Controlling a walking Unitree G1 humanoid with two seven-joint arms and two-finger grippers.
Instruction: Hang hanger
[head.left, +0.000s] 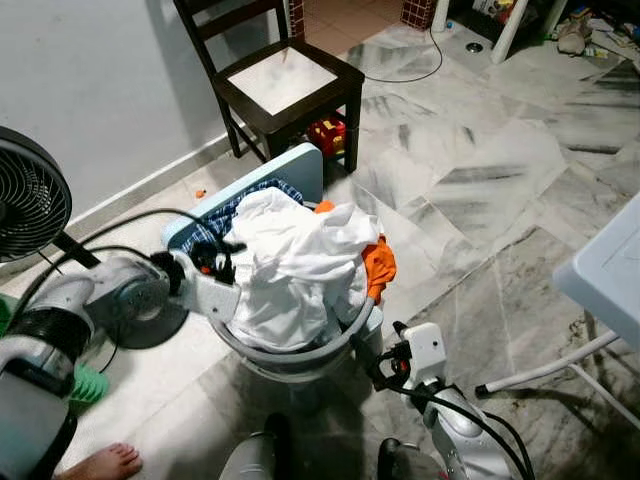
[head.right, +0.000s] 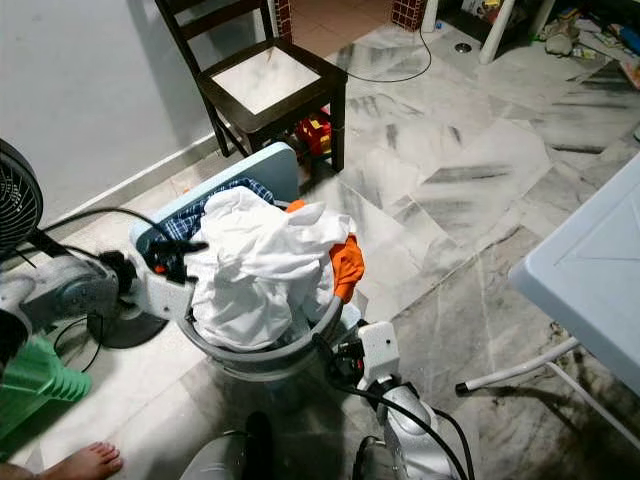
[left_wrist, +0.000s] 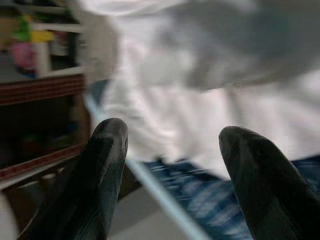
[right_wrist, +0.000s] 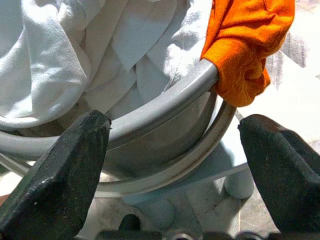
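Hanger: I cannot tell where it lies; no part of it can be made out among the heaped laundry, so its place relative to either tool is not readable.

Laundry heap: crumpled white garment on top, orange garment hanging over the rim on my right, blue checked cloth at the back left.

Container: round grey basket, standing on a pale blue stool.

Left tool: fingers spread wide, holding nothing, just beside the white garment at the basket's left side.

Right tool: fingers spread wide, holding nothing, near the basket's front rim below the orange garment.

Surroundings: marble floor; dark wooden chair behind the stool; black fan far left; a person's bare foot; white tabletop at right.
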